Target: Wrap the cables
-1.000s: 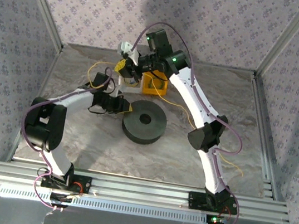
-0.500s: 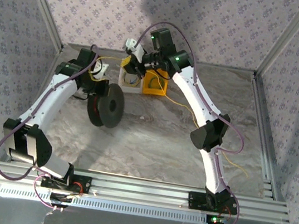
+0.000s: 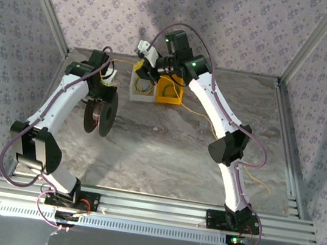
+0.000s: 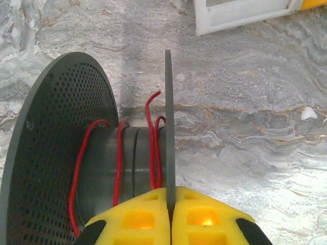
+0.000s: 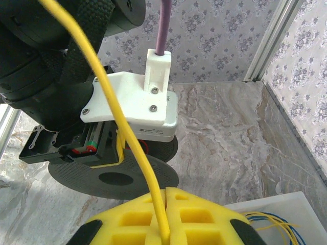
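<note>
A dark grey spool [image 3: 104, 115] hangs upright at the left, with my left gripper [image 3: 99, 97] above it. In the left wrist view that gripper [image 4: 168, 204] is shut on the spool's thin flange [image 4: 168, 117], and red wire [image 4: 152, 148] loops round the hub. My right gripper [image 3: 141, 68] is at the back, over the boxes. In its own view it [image 5: 164, 224] is shut on a yellow cable [image 5: 120, 112] that rises up and to the left. The spool [image 5: 127, 176] and the left wrist lie just beyond it.
A yellow box [image 3: 169, 91] and a white box [image 3: 142, 90] stand at the back middle. The white box [image 5: 286, 204] holds blue and yellow wires [image 5: 271, 219]. More yellow cable [image 3: 204, 117] trails across the table to the right. Metal frame posts border the table.
The spool lay flat in the middle a second ago. My left arm has lifted it upright and carried it left, and its jaws have closed on the flange. The right arm has hardly moved.
</note>
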